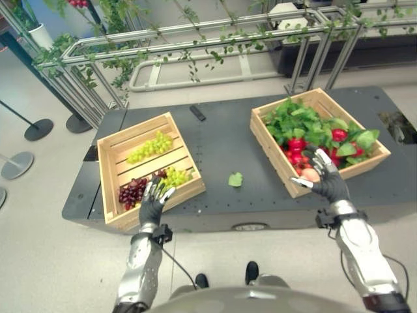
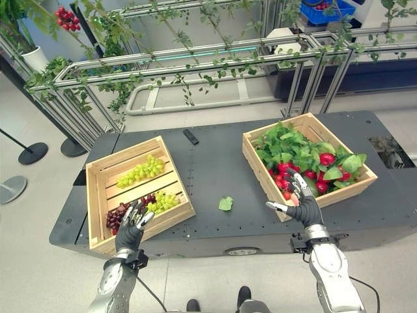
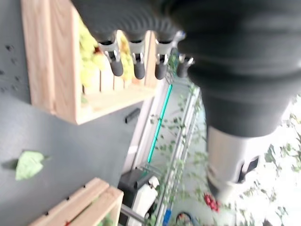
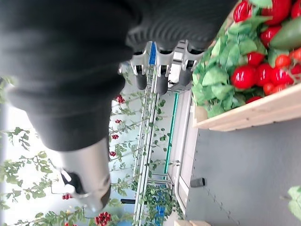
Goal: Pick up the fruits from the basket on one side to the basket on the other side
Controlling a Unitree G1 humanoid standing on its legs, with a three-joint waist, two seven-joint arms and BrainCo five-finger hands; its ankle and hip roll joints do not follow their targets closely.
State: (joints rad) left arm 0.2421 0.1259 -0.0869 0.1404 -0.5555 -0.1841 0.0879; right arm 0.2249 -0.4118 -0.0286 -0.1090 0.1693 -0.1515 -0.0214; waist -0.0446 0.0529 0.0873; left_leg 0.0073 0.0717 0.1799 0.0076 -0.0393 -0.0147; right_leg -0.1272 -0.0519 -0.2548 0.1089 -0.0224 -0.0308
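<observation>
Your fingers are spread and relaxed on both hands, holding nothing.

Your right hand [image 2: 303, 205] hovers at the near edge of the right slatted wooden crate [image 2: 355, 183] of red fruits [image 2: 327, 158] and leaves; your left hand [image 2: 130, 229] hangs over the left wooden crate [image 2: 98, 195] of green grape bunches [image 2: 144, 169], long axis running across its slats. The round red fruits look firm and probably slippery: cup one from above.

2 head eyes look down on the table [image 1: 221, 140]; each wrist camera peers closely past its fingers [image 3: 139, 71].
</observation>
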